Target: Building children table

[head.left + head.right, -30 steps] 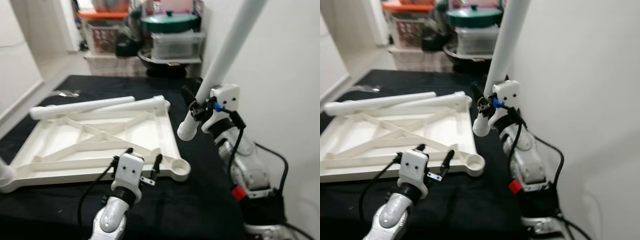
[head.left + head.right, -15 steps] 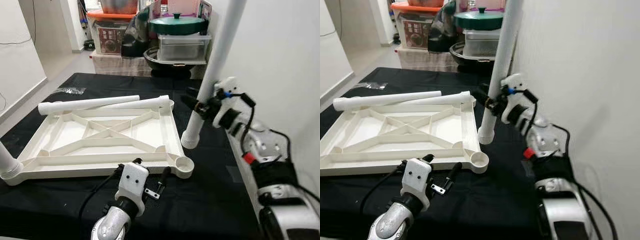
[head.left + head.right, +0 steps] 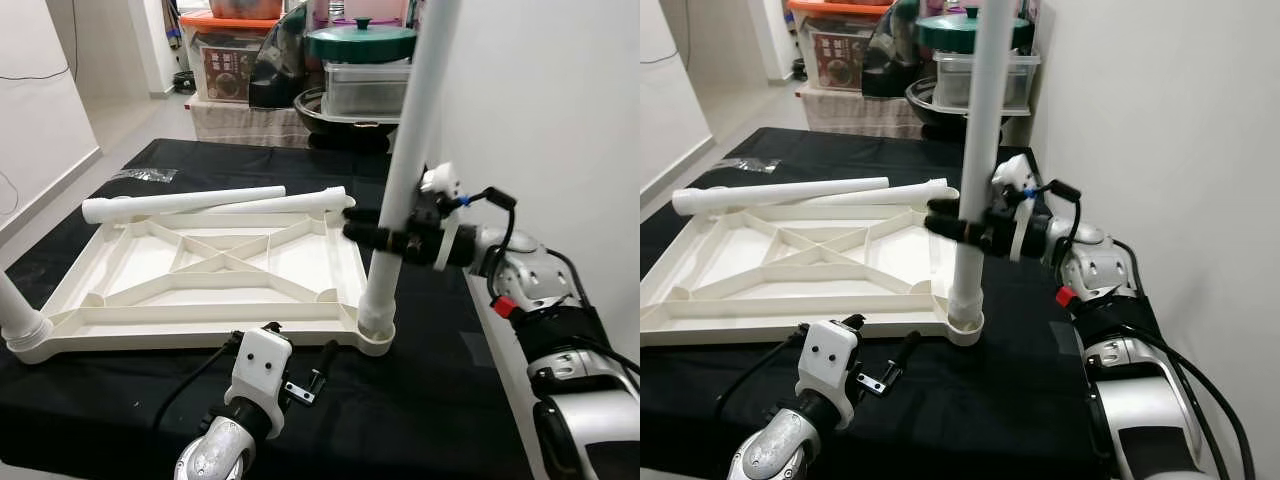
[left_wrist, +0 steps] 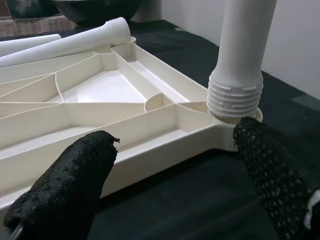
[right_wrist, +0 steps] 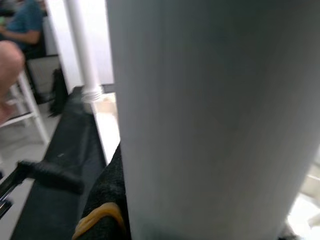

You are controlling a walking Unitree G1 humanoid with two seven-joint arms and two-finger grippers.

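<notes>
The white tabletop [image 3: 215, 275] is lying upside down on a black table [image 3: 420, 400], ribbed underside facing up. The right gripper [image 3: 385, 236] is clamped around a white leg [image 3: 408, 160], holding it upright with its threaded bottom end sitting in the near right corner socket [image 3: 375, 330] of the tabletop. In the left wrist view you can see the threads of that leg right at the socket rim, so it doesn't look fully seated.

The left gripper [image 3: 290, 355] sits low on the near side, just in front of the tabletop's near edge and a bit left of that socket. Its fingers [image 4: 70, 185] are spread wide with nothing between them and not touching the frame.

Two more loose legs [image 3: 215, 203] are lying side by side along the far edge of the tabletop. Another leg [image 3: 18, 318] is already standing in the near left corner.

Surroundings are pretty cluttered: past the far end of the table there's a stack of plastic storage boxes [image 3: 365, 88], a green pot lid [image 3: 360, 42] on top, a dark bowl [image 3: 340, 105] under that, and an orange-lidded bin [image 3: 228, 62] further left. A small clear plastic bag [image 3: 145, 175] sits on the far left part of the table. A white wall [image 3: 540, 110] runs close along the right side, right beside the right arm.
</notes>
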